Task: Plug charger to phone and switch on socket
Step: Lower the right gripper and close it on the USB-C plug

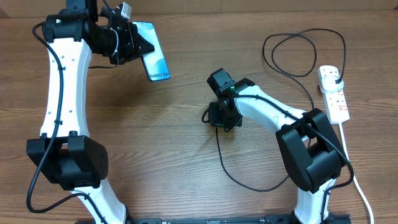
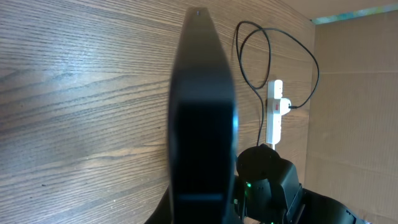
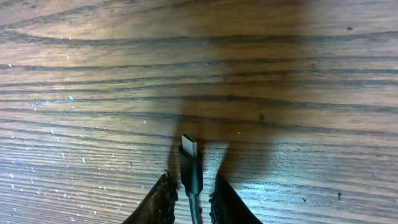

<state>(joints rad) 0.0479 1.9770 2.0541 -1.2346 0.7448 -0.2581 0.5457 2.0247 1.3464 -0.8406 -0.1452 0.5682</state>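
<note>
The charger (image 3: pixel 189 149) tip sits between the right gripper's open fingers; the left gripper (image 1: pixel 137 45) clamps the phone (image 1: pixel 157 61). Next, likely: align and mate them.

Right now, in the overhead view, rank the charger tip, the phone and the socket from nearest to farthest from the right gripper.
1. The charger tip: sticking out between the right gripper's fingers.
2. The phone: off to the left and farther back.
3. The socket: far off on the right side.

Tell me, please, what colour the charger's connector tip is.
The connector tip is silvery metal on a black body; the right wrist view shows it best.
</note>
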